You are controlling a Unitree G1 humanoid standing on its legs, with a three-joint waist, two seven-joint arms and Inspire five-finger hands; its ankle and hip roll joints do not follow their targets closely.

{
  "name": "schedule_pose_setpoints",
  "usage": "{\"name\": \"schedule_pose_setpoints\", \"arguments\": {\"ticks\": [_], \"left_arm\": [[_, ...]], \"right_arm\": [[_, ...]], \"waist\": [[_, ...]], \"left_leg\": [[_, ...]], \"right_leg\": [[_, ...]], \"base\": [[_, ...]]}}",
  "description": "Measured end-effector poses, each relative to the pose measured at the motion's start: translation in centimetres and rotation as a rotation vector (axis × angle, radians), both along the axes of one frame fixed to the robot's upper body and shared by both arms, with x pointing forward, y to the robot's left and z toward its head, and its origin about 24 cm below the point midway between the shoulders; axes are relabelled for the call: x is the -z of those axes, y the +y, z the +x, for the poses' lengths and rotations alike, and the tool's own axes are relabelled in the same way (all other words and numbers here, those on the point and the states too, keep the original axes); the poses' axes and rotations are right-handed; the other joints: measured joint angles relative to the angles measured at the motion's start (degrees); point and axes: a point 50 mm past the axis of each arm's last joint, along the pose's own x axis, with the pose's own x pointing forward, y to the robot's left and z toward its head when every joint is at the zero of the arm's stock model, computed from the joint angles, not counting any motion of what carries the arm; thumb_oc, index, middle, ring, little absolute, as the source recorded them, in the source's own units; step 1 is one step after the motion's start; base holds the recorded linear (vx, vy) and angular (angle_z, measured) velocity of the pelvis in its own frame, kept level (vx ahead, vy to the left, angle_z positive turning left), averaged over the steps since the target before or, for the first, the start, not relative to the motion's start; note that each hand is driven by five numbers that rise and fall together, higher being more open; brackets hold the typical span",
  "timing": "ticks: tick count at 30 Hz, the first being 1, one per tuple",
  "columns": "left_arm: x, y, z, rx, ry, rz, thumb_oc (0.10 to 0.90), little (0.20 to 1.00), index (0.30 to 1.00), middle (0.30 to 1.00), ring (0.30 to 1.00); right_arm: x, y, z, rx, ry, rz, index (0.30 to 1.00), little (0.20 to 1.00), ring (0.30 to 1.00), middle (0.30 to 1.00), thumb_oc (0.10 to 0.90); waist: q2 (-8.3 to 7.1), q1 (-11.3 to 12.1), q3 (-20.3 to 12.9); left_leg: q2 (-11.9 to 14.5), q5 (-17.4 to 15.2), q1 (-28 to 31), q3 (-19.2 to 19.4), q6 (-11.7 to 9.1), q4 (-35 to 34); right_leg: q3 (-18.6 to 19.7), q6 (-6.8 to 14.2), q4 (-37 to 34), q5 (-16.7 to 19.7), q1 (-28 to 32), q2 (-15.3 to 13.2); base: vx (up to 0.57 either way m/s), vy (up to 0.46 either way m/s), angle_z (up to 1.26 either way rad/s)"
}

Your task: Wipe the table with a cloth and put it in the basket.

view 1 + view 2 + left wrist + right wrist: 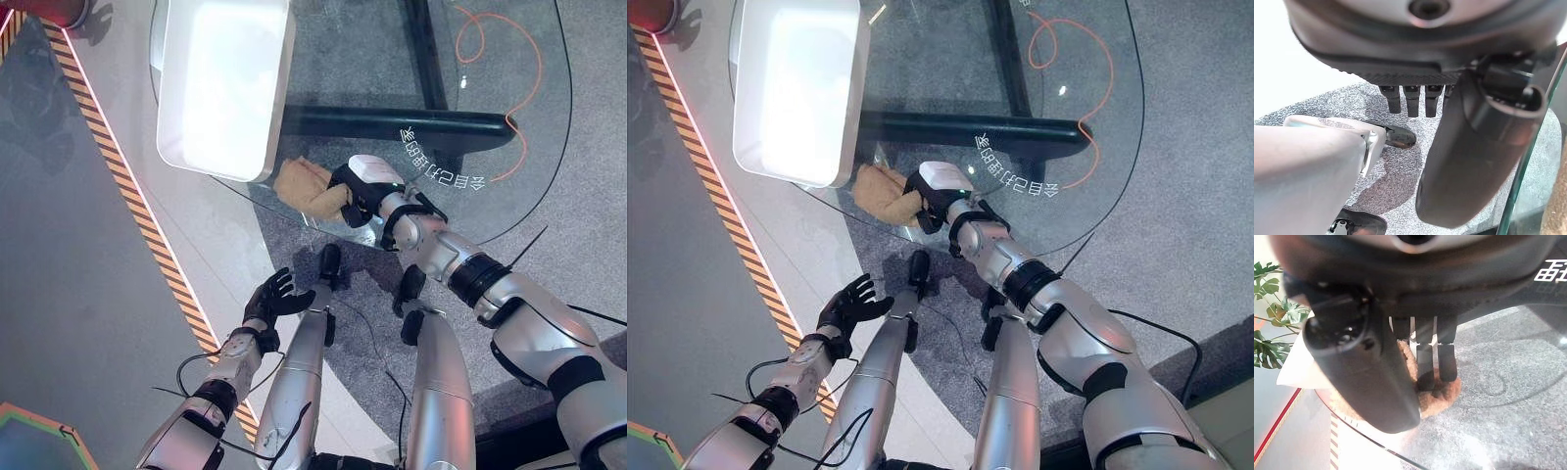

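Resting on the tan cloth (304,186) is the right hand (361,188), fingers closed on the fabric, gripping it as far as the right wrist view shows. The cloth sits right at the near edge of the glass desk (509,117), just beside the near corner of the white basket (223,83); whether the two actually touch is hard to tell. Part of the cloth is tucked under the hand, so its full outline is hidden.

The basket looks washed out by glare, so its inside can't be made out, and its far end is cut off by the frame. It sits along the desk's left edge.

The left hand (274,297) hangs off the desk, below its near edge over the grey carpet (294,245), fingers spread and relaxed, holding nothing.

Through the glass you can see a dark bar (392,122) of the desk frame, and an orange line loops on the glass top. A striped hazard strip (108,147) runs along the floor to the left.
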Motion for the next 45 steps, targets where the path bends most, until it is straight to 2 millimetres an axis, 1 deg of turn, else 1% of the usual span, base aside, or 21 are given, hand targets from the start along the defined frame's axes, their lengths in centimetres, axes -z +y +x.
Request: {"name": "schedule_pose_setpoints", "arguments": {"ticks": [7, 11, 12, 15, 18, 19, 20, 21, 22, 25, 27, 30, 34, 38, 39, 43, 45], "left_arm": [[0.1, 0.1, 0.0, -0.005, 0.004, 0.003, 0.800, 0.900, 0.900, 0.900, 0.900], [0.2, 0.3, -0.1, -0.007, 0.012, 0.006, 0.800, 0.900, 0.900, 0.900, 0.900], [0.3, 0.3, -0.1, -0.006, 0.014, 0.006, 0.800, 0.900, 0.900, 0.900, 0.900], [0.4, 0.4, -0.3, -0.001, 0.013, 0.004, 0.800, 0.900, 0.900, 0.900, 0.900], [0.4, 0.4, -0.3, -0.002, 0.013, 0.005, 0.800, 0.900, 0.900, 0.900, 0.900], [0.4, 0.4, -0.3, -0.001, 0.012, 0.004, 0.800, 0.900, 0.900, 0.900, 0.900], [0.3, 0.5, -0.3, -0.004, 0.011, 0.001, 0.800, 0.900, 0.900, 0.900, 0.900], [0.3, 0.5, -0.3, -0.008, 0.010, -0.005, 0.800, 0.900, 0.900, 0.900, 0.900], [0.3, 0.6, -0.2, -0.018, 0.009, -0.018, 0.800, 0.900, 0.900, 0.900, 0.900], [0.2, 0.9, -0.2, -0.031, 0.007, -0.026, 0.800, 0.900, 0.900, 0.900, 0.900], [0.3, 1.2, -0.3, -0.042, 0.011, -0.036, 0.800, 0.900, 0.900, 0.900, 0.900], [0.0, 1.6, -0.2, -0.042, -0.004, -0.032, 0.800, 0.900, 0.900, 0.900, 0.900], [-0.4, 1.9, 0.0, -0.033, -0.027, -0.034, 0.800, 0.900, 0.900, 0.900, 0.900], [-0.3, 2.0, -0.1, -0.035, -0.022, -0.029, 0.800, 0.900, 0.900, 0.900, 0.900], [-0.3, 2.0, -0.1, -0.035, -0.020, -0.030, 0.800, 0.900, 0.900, 0.900, 0.900], [-0.1, 2.2, -0.2, -0.037, -0.014, -0.026, 0.800, 0.900, 0.900, 0.900, 0.900], [-0.1, 2.3, -0.2, -0.038, -0.015, -0.024, 0.800, 0.900, 0.900, 0.900, 0.900]], "right_arm": [[0.7, -0.4, -0.1, 0.053, -0.072, 0.054, 0.300, 0.200, 0.300, 0.300, 0.100], [0.9, -0.9, 0.2, 0.151, -0.138, 0.166, 0.300, 0.200, 0.300, 0.300, 0.100], [0.8, -1.3, 0.4, 0.180, -0.154, 0.197, 0.300, 0.200, 0.300, 0.300, 0.100], [-0.5, -3.8, 1.0, 0.334, -0.219, 0.375, 0.300, 0.200, 0.300, 0.300, 0.100], [-2.9, -6.4, 1.5, 0.471, -0.317, 0.487, 0.300, 0.200, 0.300, 0.300, 0.100], [-3.9, -7.7, 1.5, 0.522, -0.363, 0.508, 0.300, 0.200, 0.300, 0.300, 0.100], [-5.3, -9.6, 1.5, 0.593, -0.425, 0.524, 0.300, 0.200, 0.300, 0.300, 0.100], [-5.8, -10.3, 1.5, 0.616, -0.446, 0.533, 0.300, 0.200, 0.300, 0.300, 0.100], [-6.9, -12.0, 1.3, 0.677, -0.490, 0.558, 0.300, 0.200, 0.300, 0.300, 0.100], [-7.7, -14.8, 0.8, 0.783, -0.552, 0.582, 0.300, 0.200, 0.300, 0.300, 0.100], [-7.8, -15.8, 0.5, 0.829, -0.574, 0.589, 0.300, 0.200, 0.300, 0.300, 0.100], [-7.5, -16.3, 0.4, 0.852, -0.573, 0.604, 0.300, 0.200, 0.300, 0.300, 0.100], [-7.2, -16.7, 0.4, 0.877, -0.568, 0.612, 0.300, 0.200, 0.300, 0.300, 0.100], [-7.4, -17.1, 0.2, 0.905, -0.580, 0.638, 0.300, 0.200, 0.300, 0.300, 0.100], [-7.3, -17.2, 0.2, 0.912, -0.577, 0.636, 0.300, 0.200, 0.300, 0.300, 0.100], [-7.0, -17.5, 0.2, 0.924, -0.572, 0.633, 0.300, 0.200, 0.300, 0.300, 0.100], [-7.2, -17.4, 0.2, 0.919, -0.577, 0.637, 0.300, 0.200, 0.300, 0.300, 0.100]], "waist": [[0.00, 0.0, 0.0], [0.00, 0.2, 0.0], [0.00, 0.5, 0.0], [0.00, 1.4, 0.0], [0.00, 1.6, 0.0], [0.00, 1.6, 0.0], [0.00, 1.5, 0.0], [0.00, 1.5, 0.0], [-0.01, 1.3, 0.0], [-0.03, 1.0, 0.0], [-0.06, 0.8, 0.0], [-0.07, 0.1, 0.0], [-0.07, -0.3, 0.0], [-0.09, -0.3, 0.1], [-0.09, -0.3, 0.1], [-0.11, -0.5, 0.1], [-0.11, -0.5, 0.1]], "left_leg": [[-0.3, 0.0, 0.0, -0.1, 0.0, 0.1], [-0.4, 0.1, 0.0, -0.1, 0.0, 0.4], [-0.4, 0.1, 0.0, -0.2, 0.0, 0.4], [-0.4, -0.1, -0.3, -0.3, 0.2, 0.8], [-0.5, -0.2, -1.2, -0.5, 0.0, 1.3], [-0.7, -0.1, -1.6, -0.5, 0.1, 1.2], [-0.9, 0.0, -2.2, -0.4, 0.3, 1.3], [-0.9, 0.0, -2.4, -0.4, 0.4, 1.3], [-1.1, 0.2, -2.9, -0.4, 0.6, 1.3], [-1.2, 0.0, -3.3, -0.1, 1.0, 1.5], [-1.3, -0.3, -3.3, 0.6, 1.6, 1.9], [-1.3, -0.7, -3.2, 1.3, 2.1, 3.0], [-1.5, -0.8, -3.1, 1.4, 2.3, 3.3], [-1.6, -0.8, -3.5, 1.4, 2.5, 3.5], [-1.6, -1.1, -3.4, 1.3, 2.5, 3.1], [-1.6, -1.0, -3.6, 1.4, 2.7, 3.0], [-1.7, -0.8, -3.9, 1.4, 2.8, 2.8]], "right_leg": [[0.1, 0.0, 0.3, 0.0, 0.0, -0.4], [0.3, 0.0, 0.5, 0.0, 0.0, -0.5], [0.3, 0.0, 0.5, 0.1, 0.0, -0.5], [0.1, 0.2, 0.5, 0.0, 0.1, -0.6], [0.0, 0.3, 0.1, 0.1, -0.4, -0.7], [0.0, 0.6, 0.1, 0.3, -0.7, -0.8], [0.0, 0.9, 0.0, 0.5, -1.2, -1.0], [0.0, 1.0, 0.0, 0.6, -1.4, -1.0], [0.1, 1.0, -0.1, 0.9, -1.8, -1.1], [0.2, 1.4, -0.7, 1.0, -1.9, -1.0], [1.1, 1.7, -0.9, 1.3, -1.8, -0.9], [1.4, 1.8, -0.8, 1.6, -1.5, -0.9], [1.4, 2.0, -0.9, 1.8, -1.2, -1.0], [1.4, 2.2, -1.3, 2.3, -1.4, -1.1], [1.7, 2.4, -1.8, 1.7, -1.3, -1.1], [1.5, 2.8, -2.0, 2.2, -1.4, -1.1], [1.4, 2.5, -2.4, 2.7, -1.6, -1.0]], "base": [[0.00, 0.009, 0.01], [0.00, 0.000, 0.00], [0.00, 0.000, 0.00], [0.00, -0.003, 0.01], [0.00, 0.004, 0.02], [-0.01, 0.015, 0.04], [-0.01, 0.020, 0.03], [-0.01, 0.031, 0.03], [0.00, 0.000, 0.00], [0.04, 0.007, -0.02], [0.03, 0.003, -0.11], [-0.02, 0.003, -0.09], [-0.02, -0.001, 0.00], [0.02, -0.014, -0.01], [0.00, 0.000, 0.00], [-0.04, -0.003, -0.01], [0.00, 0.000, 0.00]]}}
